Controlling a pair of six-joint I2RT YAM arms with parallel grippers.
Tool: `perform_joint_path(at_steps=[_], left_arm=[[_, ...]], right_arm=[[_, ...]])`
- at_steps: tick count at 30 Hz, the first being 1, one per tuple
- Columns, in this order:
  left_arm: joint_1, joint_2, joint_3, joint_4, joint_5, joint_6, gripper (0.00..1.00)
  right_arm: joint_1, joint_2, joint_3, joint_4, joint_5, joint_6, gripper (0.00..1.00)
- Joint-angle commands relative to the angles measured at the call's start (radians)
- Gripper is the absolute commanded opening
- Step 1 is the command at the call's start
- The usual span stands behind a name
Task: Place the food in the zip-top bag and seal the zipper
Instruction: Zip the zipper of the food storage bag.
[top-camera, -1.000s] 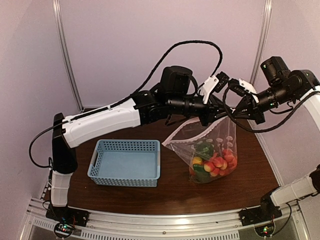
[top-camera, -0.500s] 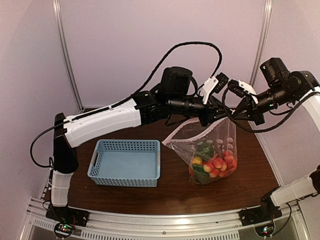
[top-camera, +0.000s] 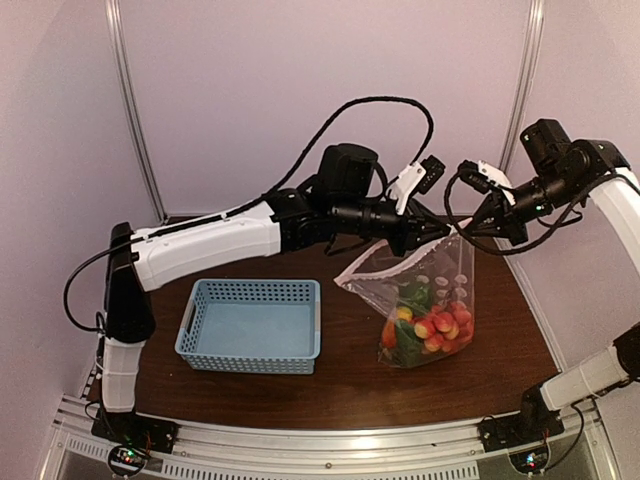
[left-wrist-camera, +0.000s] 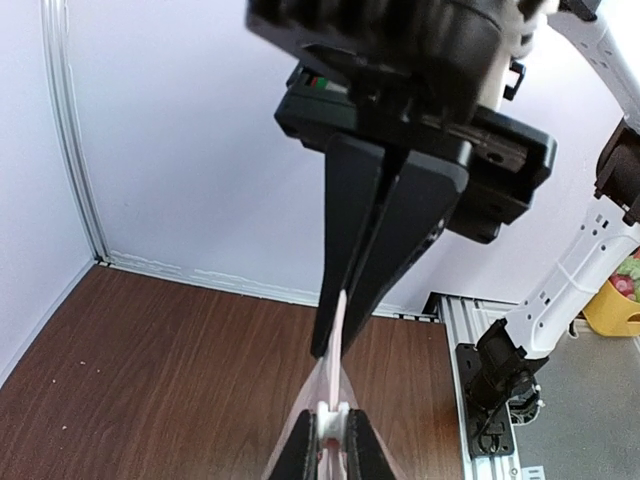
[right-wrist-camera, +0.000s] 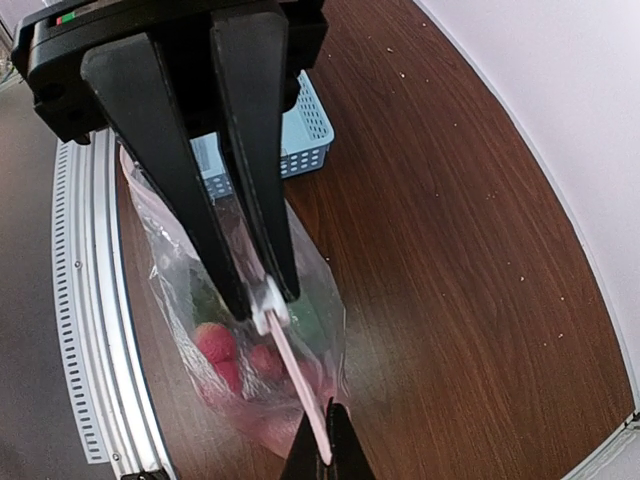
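The clear polka-dot zip-top bag (top-camera: 432, 285) hangs above the brown table (top-camera: 340, 385), held by both grippers at its mouth. The food (top-camera: 425, 328), red tomatoes with green and yellow pieces, lies in its bottom and shows through the plastic in the right wrist view (right-wrist-camera: 215, 345). My left gripper (top-camera: 430, 232) is shut on the white slider (left-wrist-camera: 338, 425) of the zipper (left-wrist-camera: 343, 330). My right gripper (top-camera: 470, 228) is shut on the end of the pale zipper strip (right-wrist-camera: 295, 370). The strip runs taut between the two grippers. The bag's left corner (top-camera: 345, 280) sags lower.
A light-blue perforated basket (top-camera: 250, 325) stands on the table left of the bag and shows in the right wrist view (right-wrist-camera: 300, 140). Pale walls close in the back and sides. A metal rail (top-camera: 330, 450) runs along the near edge.
My left gripper has slid a little to the left along the bag mouth, away from the right gripper. The right arm has straightened slightly and the bag has swung a little.
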Motion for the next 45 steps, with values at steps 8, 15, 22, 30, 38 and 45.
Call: perform_joint_path(at_steps=[8, 15, 22, 30, 38, 45], left_arm=[[0.05, -0.14, -0.161, -0.072, -0.008, 0.005, 0.0], [0.058, -0.187, -0.203, -0.14, -0.024, 0.041, 0.0], [0.065, -0.23, -0.266, -0.145, -0.036, 0.041, 0.0], [0.07, -0.286, -0.351, -0.15, -0.057, 0.043, 0.0], [0.072, -0.349, -0.439, -0.151, -0.081, 0.036, 0.0], [0.072, -0.403, -0.525, -0.134, -0.095, 0.027, 0.0]], right_arm=[[-0.137, 0.031, 0.055, -0.031, 0.004, -0.042, 0.0], [-0.186, 0.064, 0.05, 0.008, -0.025, -0.023, 0.0], [-0.203, 0.08, 0.048, 0.042, -0.03, -0.005, 0.0], [-0.219, 0.084, 0.032, 0.051, -0.032, -0.006, 0.0], [-0.233, 0.062, -0.006, 0.099, -0.013, 0.017, 0.0], [-0.232, 0.06, -0.027, 0.106, -0.015, 0.021, 0.0]])
